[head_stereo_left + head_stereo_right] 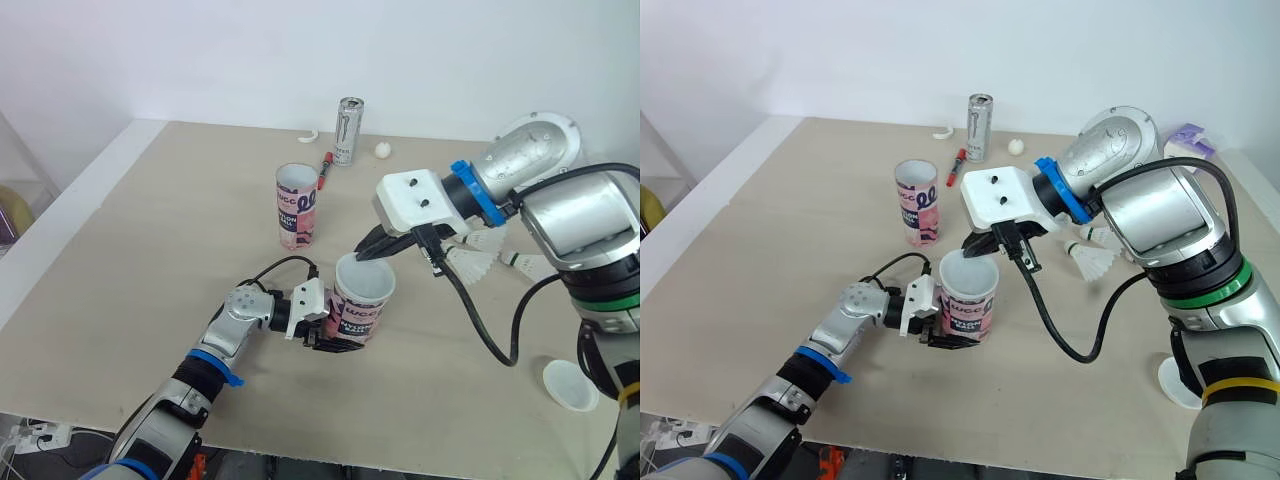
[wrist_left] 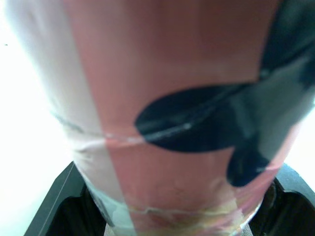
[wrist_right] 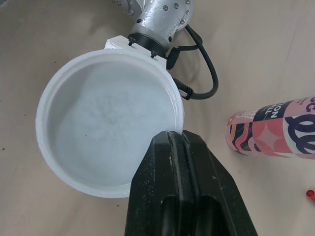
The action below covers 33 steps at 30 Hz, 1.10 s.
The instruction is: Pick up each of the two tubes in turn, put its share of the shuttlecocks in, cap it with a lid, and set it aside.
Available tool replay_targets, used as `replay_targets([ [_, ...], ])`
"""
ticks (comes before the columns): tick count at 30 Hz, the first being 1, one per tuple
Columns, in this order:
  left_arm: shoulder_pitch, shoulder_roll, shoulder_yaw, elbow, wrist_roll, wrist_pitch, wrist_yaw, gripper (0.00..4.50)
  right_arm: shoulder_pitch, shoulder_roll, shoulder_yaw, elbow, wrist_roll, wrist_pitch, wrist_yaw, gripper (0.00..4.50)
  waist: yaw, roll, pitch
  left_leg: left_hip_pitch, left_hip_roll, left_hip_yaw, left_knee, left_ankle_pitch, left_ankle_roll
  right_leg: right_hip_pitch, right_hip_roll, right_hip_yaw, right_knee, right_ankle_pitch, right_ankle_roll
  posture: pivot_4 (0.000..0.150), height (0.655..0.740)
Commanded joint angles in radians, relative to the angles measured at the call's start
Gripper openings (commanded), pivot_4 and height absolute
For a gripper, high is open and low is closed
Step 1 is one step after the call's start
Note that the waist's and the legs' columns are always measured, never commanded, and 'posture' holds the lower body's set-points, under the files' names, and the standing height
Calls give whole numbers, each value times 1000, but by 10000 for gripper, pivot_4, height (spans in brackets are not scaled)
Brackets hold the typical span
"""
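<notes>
My left gripper (image 1: 335, 340) is shut on a pink patterned tube (image 1: 362, 318), held upright near the table's front edge; the tube (image 2: 172, 123) sits between its black fingers (image 2: 54, 206). A white lid (image 3: 108, 123) sits over the tube's mouth. My right gripper (image 3: 174, 140) is shut on the lid's rim, and it reaches in from the right (image 1: 378, 248). I cannot tell what is inside this tube. The second pink tube (image 1: 297, 205) stands open farther back. Some white shuttlecocks (image 1: 480, 262) lie on the right, partly behind my right arm.
Another white lid (image 1: 570, 385) lies near the table's front right. At the back stand a silver drink can (image 1: 347, 130), a red marker (image 1: 325, 160), a small white ball (image 1: 383, 150) and a curved white piece (image 1: 308, 135). The left half of the beige table (image 1: 130, 250) is bare.
</notes>
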<state>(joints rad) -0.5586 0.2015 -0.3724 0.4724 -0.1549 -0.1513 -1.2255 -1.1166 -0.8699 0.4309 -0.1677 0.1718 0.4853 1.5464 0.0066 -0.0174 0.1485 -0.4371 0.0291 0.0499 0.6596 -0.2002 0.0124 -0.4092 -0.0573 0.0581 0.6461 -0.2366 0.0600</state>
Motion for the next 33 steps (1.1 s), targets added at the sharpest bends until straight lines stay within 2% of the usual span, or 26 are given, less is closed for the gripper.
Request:
replay_targets([
  [1,33,19,-26,48,54,27,9,29969,-9,-15,-30,-24,3,9,22,12963,0,0,0,0,0,0,0,0,0,0,0,0,0,0,0,1500,7400],
  [3,34,19,-25,47,53,28,10,29969,-8,-13,-42,-24,7,8,12,20436,0,0,0,0,0,0,0,0,0,0,0,0,0,0,0,1500,7400],
  [4,34,20,-25,47,53,29,10,29969,-8,-11,-50,-24,13,13,8,21463,0,0,0,0,0,0,0,0,0,0,0,0,0,0,0,1500,7400],
  [9,37,22,-25,44,53,31,14,29969,-33,-4,-165,31,91,96,-46,21463,0,0,0,0,0,0,0,0,0,0,0,0,0,0,0,1500,7400],
  [14,41,29,-24,33,52,33,14,29969,-13,1,-316,-13,255,300,-105,21463,0,0,0,0,1,-1,-1,0,0,0,0,0,0,0,-1,1500,7400],
  [17,43,31,-22,29,50,34,13,29969,60,-5,-347,-113,330,385,-145,13866,0,0,0,0,1,-2,-2,0,0,0,0,0,0,-1,-1,1500,7400],
  [18,43,30,-22,28,49,34,13,29969,78,-7,-350,-135,344,402,-157,10390,0,0,0,0,1,-2,-3,0,0,0,0,0,0,-1,-1,1500,7400],
  [19,43,28,-23,28,49,35,14,29969,115,-12,-348,-165,355,411,-168,4606,-1,0,0,0,1,-2,-3,0,0,0,0,0,0,-1,-1,1500,7400],
  [20,43,28,-22,28,48,35,14,29969,140,-16,-346,-187,363,417,-177,2095,-1,0,0,0,0,-2,-3,0,0,-1,0,0,0,-1,-1,1500,7400],
  [27,40,25,-23,30,45,34,10,29969,259,-36,-266,-245,327,396,-228,2095,-1,0,0,0,0,-1,-3,0,0,0,0,0,0,-1,-1,1500,7400],
  [33,34,21,-21,39,48,31,14,29969,262,-45,-144,-215,232,338,-242,2095,-2,-1,-1,1,0,-1,-3,0,0,0,0,0,-1,-1,-1,1500,7400],
])
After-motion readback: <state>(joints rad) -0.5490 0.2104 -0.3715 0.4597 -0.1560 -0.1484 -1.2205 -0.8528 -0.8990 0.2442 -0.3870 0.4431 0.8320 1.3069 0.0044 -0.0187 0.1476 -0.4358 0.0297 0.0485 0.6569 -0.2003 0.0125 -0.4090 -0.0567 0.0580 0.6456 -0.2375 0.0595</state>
